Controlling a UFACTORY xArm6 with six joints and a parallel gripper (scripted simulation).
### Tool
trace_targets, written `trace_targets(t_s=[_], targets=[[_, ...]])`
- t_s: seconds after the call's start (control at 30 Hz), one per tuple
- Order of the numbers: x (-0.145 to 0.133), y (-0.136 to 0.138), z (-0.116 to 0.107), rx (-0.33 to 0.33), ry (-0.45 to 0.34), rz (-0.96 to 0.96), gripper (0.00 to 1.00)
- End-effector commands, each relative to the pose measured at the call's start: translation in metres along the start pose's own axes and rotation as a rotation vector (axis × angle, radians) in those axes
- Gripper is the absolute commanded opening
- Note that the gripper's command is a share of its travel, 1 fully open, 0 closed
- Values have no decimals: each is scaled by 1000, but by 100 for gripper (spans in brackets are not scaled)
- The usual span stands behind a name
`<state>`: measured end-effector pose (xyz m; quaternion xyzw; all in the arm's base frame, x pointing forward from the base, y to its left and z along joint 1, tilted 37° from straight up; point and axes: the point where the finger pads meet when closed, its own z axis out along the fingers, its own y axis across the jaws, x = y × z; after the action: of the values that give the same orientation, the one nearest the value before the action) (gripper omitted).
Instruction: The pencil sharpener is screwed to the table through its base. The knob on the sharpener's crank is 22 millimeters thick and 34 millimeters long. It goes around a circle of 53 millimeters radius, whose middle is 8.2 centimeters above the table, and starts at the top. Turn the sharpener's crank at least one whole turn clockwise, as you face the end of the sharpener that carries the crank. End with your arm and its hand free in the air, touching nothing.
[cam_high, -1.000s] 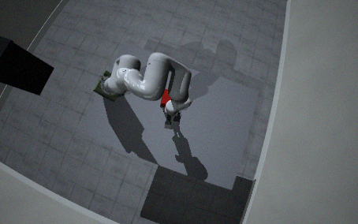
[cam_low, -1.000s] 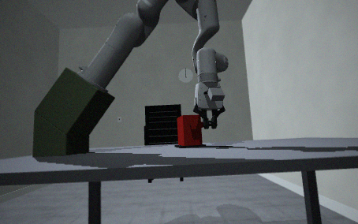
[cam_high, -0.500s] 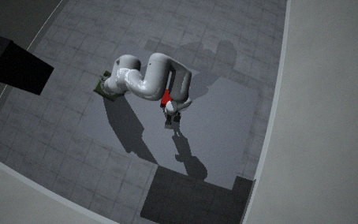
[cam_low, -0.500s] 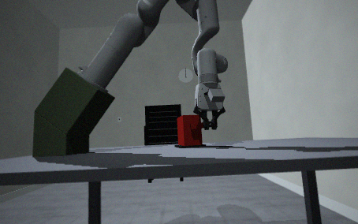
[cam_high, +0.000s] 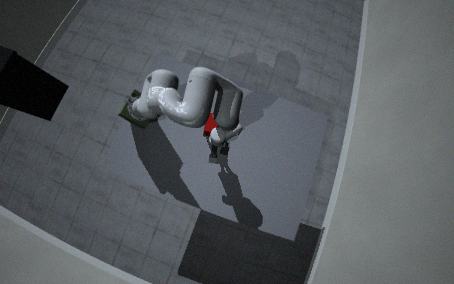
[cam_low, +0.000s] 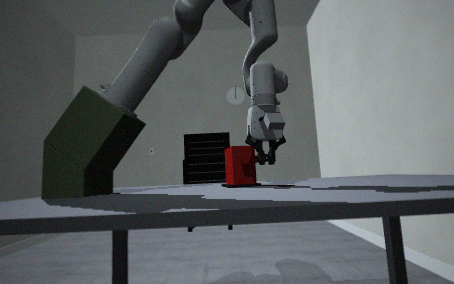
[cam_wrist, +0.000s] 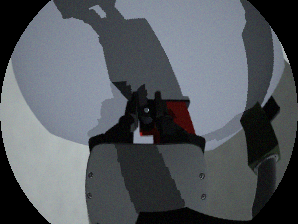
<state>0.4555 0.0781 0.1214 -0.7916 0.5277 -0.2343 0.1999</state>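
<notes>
The red pencil sharpener (cam_low: 240, 166) stands on the grey table, seen side-on in the exterior view. In the top view only a red corner of the sharpener (cam_high: 209, 125) shows under the arm. My gripper (cam_low: 265, 159) hangs straight down beside the sharpener's right face, about level with the upper half of its body. Its fingers are shut on the crank knob (cam_low: 266, 155), a small dark piece sticking out from the sharpener's side. In the wrist view the gripper (cam_wrist: 144, 117) shows dark fingers closed together, with the red sharpener (cam_wrist: 178, 115) just to their right.
The arm's green base block (cam_low: 85, 145) stands at the table's left. A dark slatted rack (cam_low: 206, 157) stands behind the sharpener against the far wall. A dark block (cam_wrist: 261, 132) shows at the right in the wrist view.
</notes>
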Motion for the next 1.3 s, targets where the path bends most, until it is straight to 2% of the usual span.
trace_targets(t_s=[0.0, 0.83, 1.27], targets=[[-1, -1, 0, 14, 10, 0, 0], [0, -1, 4, 14, 10, 0, 0], [0, 1, 18, 14, 10, 0, 0]])
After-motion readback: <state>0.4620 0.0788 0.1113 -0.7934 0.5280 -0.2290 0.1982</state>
